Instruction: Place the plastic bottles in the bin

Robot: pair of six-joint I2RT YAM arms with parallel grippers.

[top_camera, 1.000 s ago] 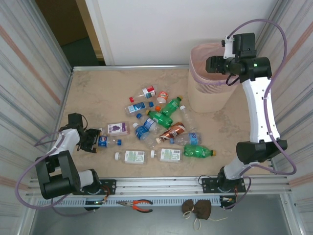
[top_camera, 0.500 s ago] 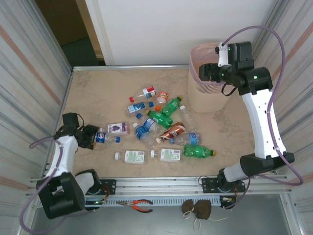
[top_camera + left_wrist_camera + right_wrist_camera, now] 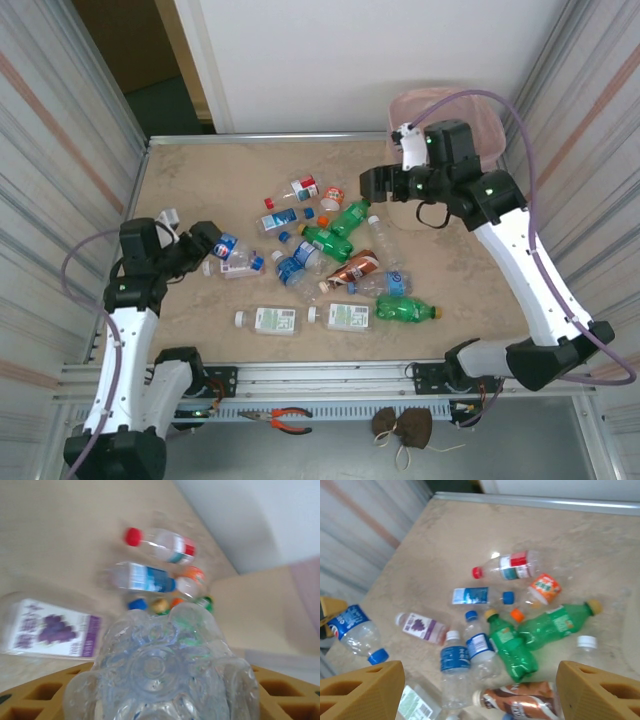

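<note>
My left gripper [image 3: 205,243] is shut on a clear bottle with a blue label [image 3: 228,250], held above the table's left side, blue cap pointing right. In the left wrist view its ribbed base [image 3: 160,675] sits between my yellow fingers [image 3: 280,692]. My right gripper [image 3: 373,185] stands open with nothing in it, over the pile of plastic bottles [image 3: 330,245]. Its wrist view looks down on green bottles [image 3: 512,645], blue-label ones [image 3: 455,660] and a brown one [image 3: 520,700]. The bin [image 3: 487,112] with its pink liner stands at the back right, partly behind the right arm.
More bottles lie near the front: two white-label ones [image 3: 275,320] and a green one [image 3: 405,310]. A grape-label bottle [image 3: 422,627] lies beside the held one. Striped walls close in both sides. Pliers [image 3: 290,418] and a brown pouch [image 3: 405,428] lie below the front rail.
My left gripper has risen and moved toward the back with the blue-label bottle, off the table. My right arm has swung left from above the bin to over the pile.
</note>
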